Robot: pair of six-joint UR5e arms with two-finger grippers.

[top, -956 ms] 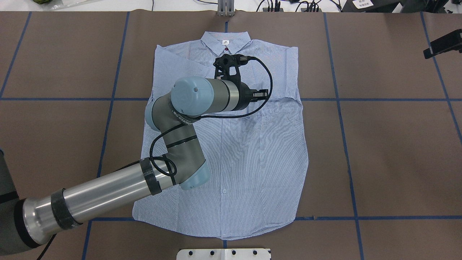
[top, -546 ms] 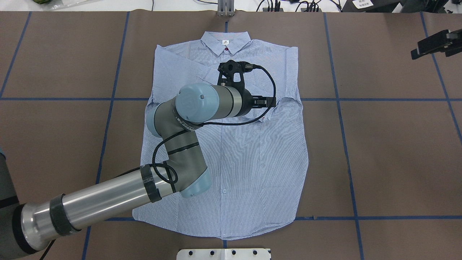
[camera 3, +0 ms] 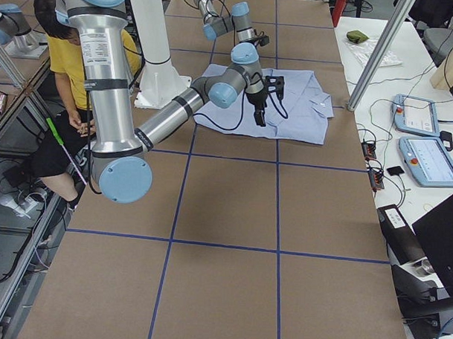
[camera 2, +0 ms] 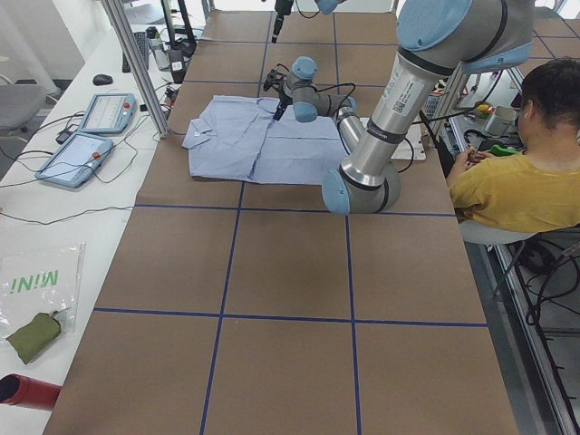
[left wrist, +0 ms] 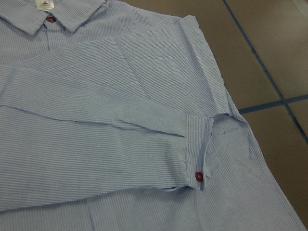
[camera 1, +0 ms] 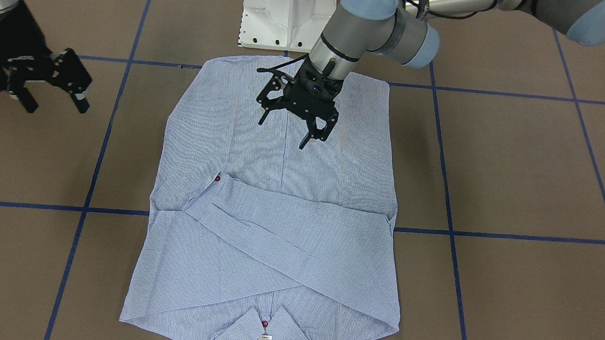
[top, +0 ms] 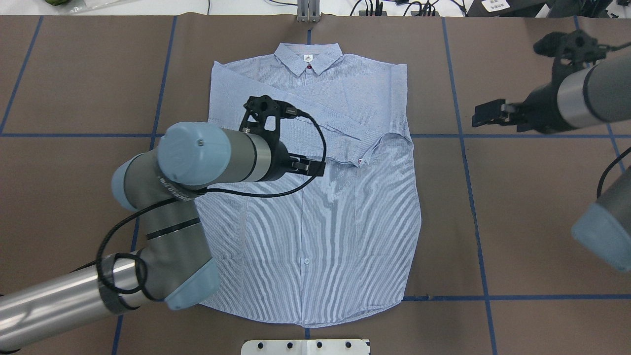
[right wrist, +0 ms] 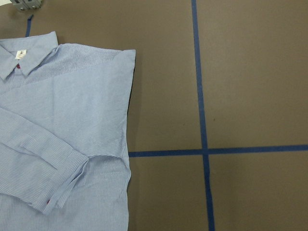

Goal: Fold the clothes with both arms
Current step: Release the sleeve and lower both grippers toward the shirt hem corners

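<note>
With both sleeves now laid across the chest, the shirt [top: 315, 197] is left flat on the table [top: 532, 222], collar at the far edge, front up.

The left arm [top: 197, 167] has been drawn back from the cuff [top: 362, 157] toward the shirt's middle, while the right arm [top: 586, 98] has been brought into view beside the shirt's right edge. The left gripper [camera 1: 296, 115] is seen with fingers apart and empty; the right gripper [camera 1: 47, 87] likewise. A two-armed lengthwise fold is judged the likely next stage.
</note>
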